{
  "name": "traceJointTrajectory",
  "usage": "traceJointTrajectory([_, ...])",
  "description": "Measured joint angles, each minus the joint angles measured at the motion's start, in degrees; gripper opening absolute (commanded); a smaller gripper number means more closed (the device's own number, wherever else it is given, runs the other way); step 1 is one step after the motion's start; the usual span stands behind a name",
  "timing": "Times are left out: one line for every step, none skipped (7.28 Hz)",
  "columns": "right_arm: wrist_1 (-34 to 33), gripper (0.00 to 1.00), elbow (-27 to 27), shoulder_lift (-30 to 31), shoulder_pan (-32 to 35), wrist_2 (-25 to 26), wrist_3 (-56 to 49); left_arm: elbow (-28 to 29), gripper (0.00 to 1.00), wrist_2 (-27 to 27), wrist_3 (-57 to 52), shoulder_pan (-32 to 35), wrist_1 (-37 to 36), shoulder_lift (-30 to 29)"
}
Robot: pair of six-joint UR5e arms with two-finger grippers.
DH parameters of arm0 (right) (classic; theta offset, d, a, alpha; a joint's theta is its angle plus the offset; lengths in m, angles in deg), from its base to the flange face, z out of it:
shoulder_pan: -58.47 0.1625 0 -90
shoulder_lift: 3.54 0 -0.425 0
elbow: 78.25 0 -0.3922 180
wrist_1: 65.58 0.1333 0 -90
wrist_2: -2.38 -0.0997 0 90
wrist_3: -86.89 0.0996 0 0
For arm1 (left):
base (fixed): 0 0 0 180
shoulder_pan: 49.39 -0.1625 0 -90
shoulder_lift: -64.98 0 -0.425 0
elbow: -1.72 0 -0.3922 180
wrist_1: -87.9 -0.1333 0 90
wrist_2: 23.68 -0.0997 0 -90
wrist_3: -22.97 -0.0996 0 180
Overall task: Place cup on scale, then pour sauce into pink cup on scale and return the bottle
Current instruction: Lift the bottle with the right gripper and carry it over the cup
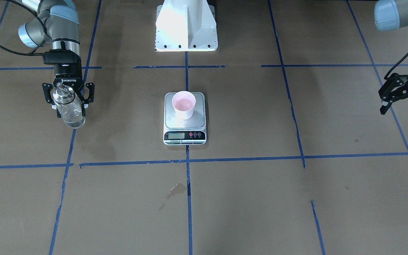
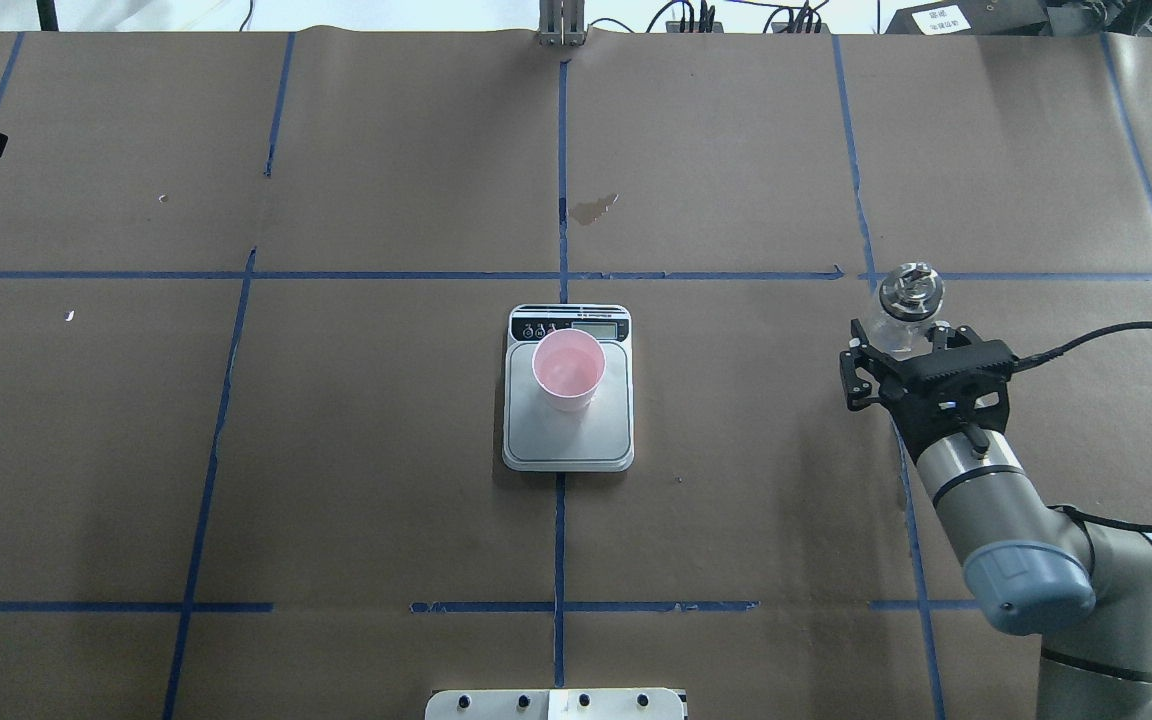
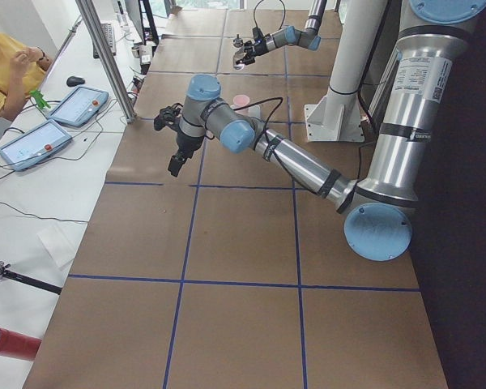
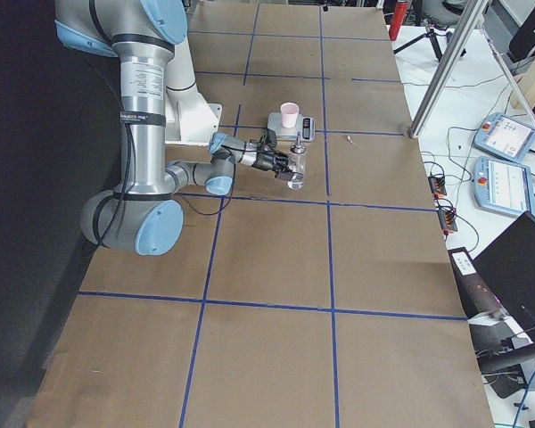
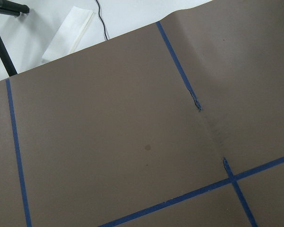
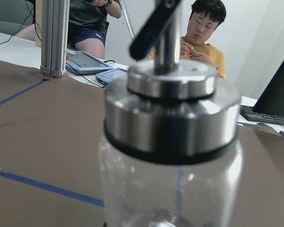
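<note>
Pinching the bottle [image 1: 72, 115] upright with the right pincer [image 1: 70, 102], to the right of the scale. Holding the left pincer [image 1: 404, 111] spread and empty over the left side. Done with step one, judging by the cup [image 1: 183, 104] upright on the scale [image 1: 175, 122], midway between the edges. Impossible to confirm any pour into the cup. If none: carry across, tip the spout over the pink rim, pour slowly, then set back down to the right of the scale.

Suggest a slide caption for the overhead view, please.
Right gripper holds the bottle upright, well clear of the scale, where the cup stands.
</note>
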Motion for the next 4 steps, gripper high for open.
traceJointTrajectory([-9.26,0.0,-1.95,-3.42,-0.04,-0.2,-0.39,0.0,1.0,-0.02,0.0,0.04,0.0,0.03])
traceJointTrajectory([-19.63,0.0,-3.22,-8.1,-0.07,-0.15,-0.55,0.0,1.0,-0.02,0.0,0.05,0.0,0.05])
traceJointTrajectory([-30.83,0.0,-3.77,-13.88,-0.2,-0.21,-0.63,0.02,1.0,-0.05,0.0,0.06,0.0,0.06])
traceJointTrajectory([-43.04,0.0,-3.98,-20.22,-0.41,-0.68,-1.01,0.08,1.0,-0.06,0.0,0.05,0.0,0.06])
